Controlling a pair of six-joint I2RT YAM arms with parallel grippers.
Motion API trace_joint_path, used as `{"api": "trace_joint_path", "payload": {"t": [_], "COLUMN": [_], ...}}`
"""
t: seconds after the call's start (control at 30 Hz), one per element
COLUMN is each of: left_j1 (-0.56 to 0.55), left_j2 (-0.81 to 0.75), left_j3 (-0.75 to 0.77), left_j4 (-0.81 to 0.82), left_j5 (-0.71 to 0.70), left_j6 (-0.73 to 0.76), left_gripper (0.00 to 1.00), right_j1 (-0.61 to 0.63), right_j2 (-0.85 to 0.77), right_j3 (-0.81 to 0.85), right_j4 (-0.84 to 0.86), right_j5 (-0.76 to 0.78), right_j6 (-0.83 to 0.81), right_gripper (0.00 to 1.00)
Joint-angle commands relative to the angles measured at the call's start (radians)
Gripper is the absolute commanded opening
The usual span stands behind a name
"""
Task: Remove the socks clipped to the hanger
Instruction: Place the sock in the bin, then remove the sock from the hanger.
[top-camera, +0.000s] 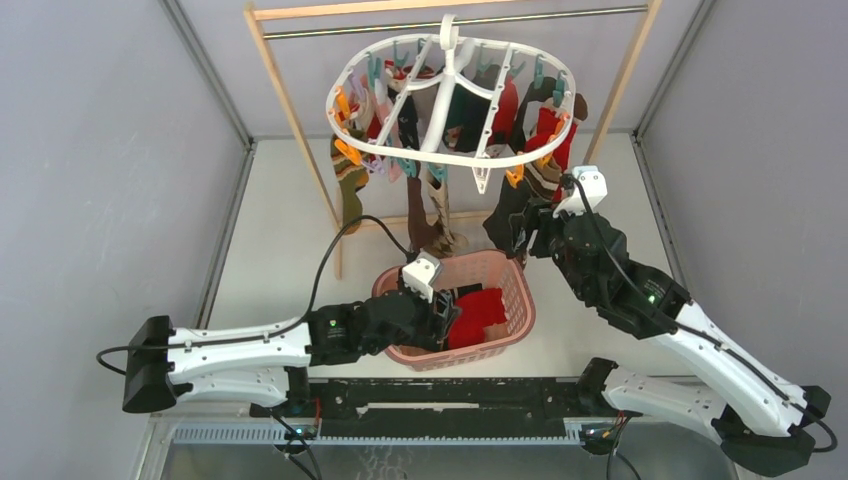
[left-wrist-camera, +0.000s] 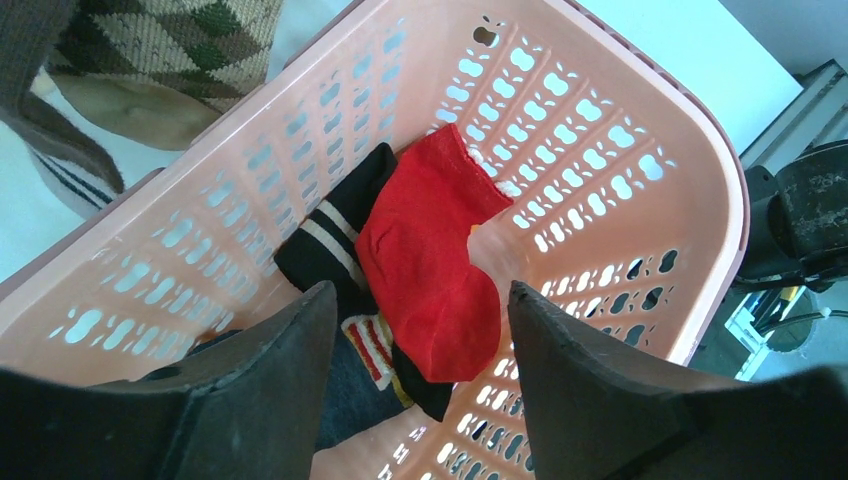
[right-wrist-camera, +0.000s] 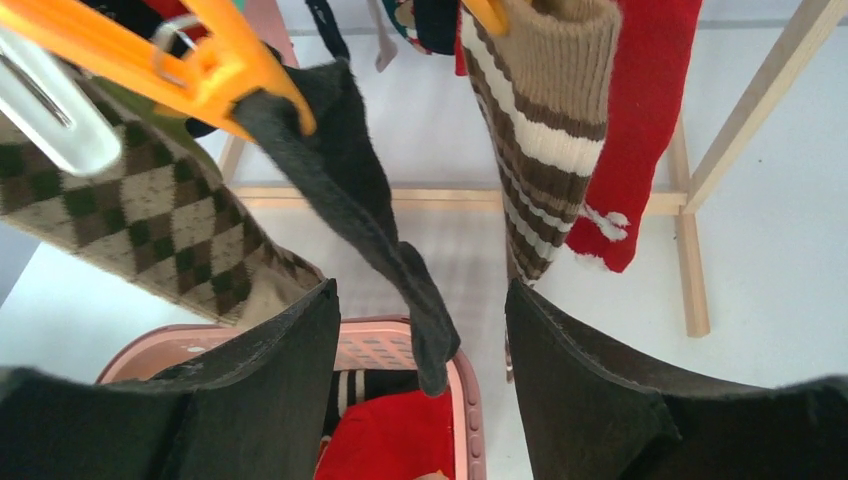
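Where the black sock (right-wrist-camera: 370, 230) hangs from its orange clip (right-wrist-camera: 215, 70) at the upper left of the right wrist view, its long axis slants down to lower centre, passing between the spread fingers of the right gripper (right-wrist-camera: 420, 300), which grasps nothing. The hanger (top-camera: 440, 157) sits upper centre overhead. The left gripper (left-wrist-camera: 420, 300), farther off, gapes empty above the pink basket (left-wrist-camera: 620, 130), where a red sock (left-wrist-camera: 430, 260) lies.

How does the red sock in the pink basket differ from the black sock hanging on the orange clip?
The red sock lies loose in the basket, over a striped dark sock; the black sock hangs clipped by the orange clip. The red sock lies below the open left gripper; the black sock dangles inside the open right gripper, ungripped. The black sock is plain; the red one has white fluffy trim.
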Motion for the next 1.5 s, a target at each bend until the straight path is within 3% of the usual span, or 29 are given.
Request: {"api": "trace_joint_path", "payload": {"t": [0.0,0.03,0.07,0.3,0.47,0.57,0.77,1.13,1.47], "left_j1": [0.001,0.002,0.002,0.002,0.001,0.002,0.001,0.002,0.002], "left_j2": [-0.029,-0.031,-0.034,-0.044,-0.059,-0.071,-0.075,-0.003,0.075], "left_j3": [-0.016,-0.016,-0.015,-0.004,0.004,0.016,0.077,0.19,0.258], "left_j4": [0.005,0.003,0.001,-0.002,-0.002,0.013,0.057,0.241,0.252], "left_j5": [-0.019,-0.02,-0.02,-0.014,-0.014,-0.009,0.0,0.084,0.086], "left_j6": [-0.012,-0.012,-0.011,-0.008,-0.001,0.02,0.096,0.219,0.261], "left_gripper": [0.74,0.95,0.99,1.0,1.0,1.0,1.0,1.0,1.0], "right_j1": [-0.068,-0.088,-0.104,-0.163,-0.183,-0.189,-0.237,-0.35,-0.361], "right_j2": [-0.007,-0.005,-0.002,0.045,0.02,-0.021,-0.102,-0.129,-0.105], "right_j3": [-0.032,-0.04,-0.05,-0.076,-0.088,-0.088,-0.087,-0.087,-0.074], "right_j4": [0.083,0.099,0.116,0.178,0.179,0.177,0.155,0.167,0.189], "right_j5": [-0.11,-0.149,-0.184,-0.33,-0.385,-0.42,-0.549,-0.942,-1.088], "right_j6": [-0.007,-0.008,-0.008,-0.01,0.007,0.019,0.077,0.194,0.247], "right_gripper": [0.68,0.68,0.67,0.47,0.15,0.08,0.06,0.06,0.06]}}
